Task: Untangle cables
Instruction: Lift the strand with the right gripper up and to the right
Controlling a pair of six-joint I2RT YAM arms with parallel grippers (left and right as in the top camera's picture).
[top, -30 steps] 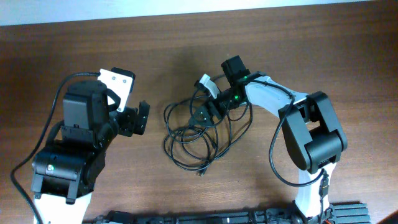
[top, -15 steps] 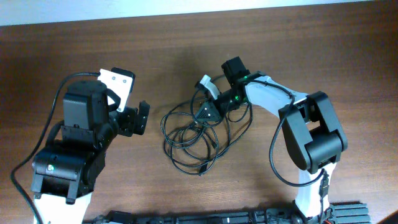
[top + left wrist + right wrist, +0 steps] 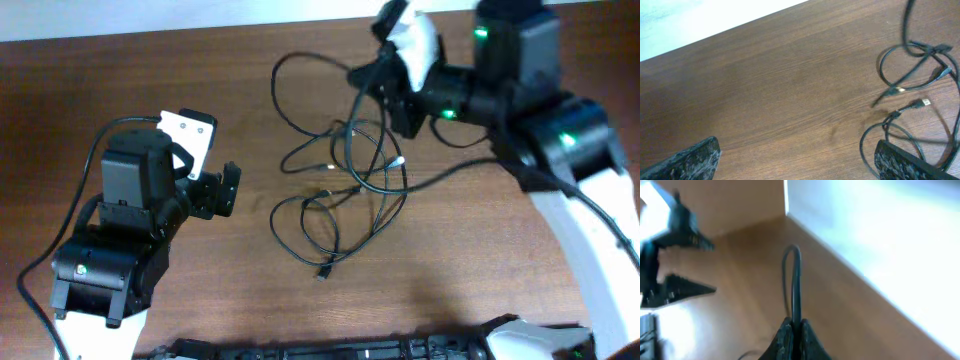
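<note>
My right gripper (image 3: 793, 330) is closed on one strand of the cables (image 3: 345, 185), near the far edge of the table (image 3: 120, 80). The tangle stretches from it toward the near edge. My left gripper (image 3: 226, 190), open and empty, is nearer to the loose loops.

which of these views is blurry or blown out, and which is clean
Right wrist: soft all over, white glare washing out the right side; only the cable pinched in the shut right hand reads clearly. Left wrist: sharp on the resting cables, blurred on the moving strands, overexposed strip at top left. Overhead: evenly lit and crisp except for the blurred right arm and the cable it holds.
</note>
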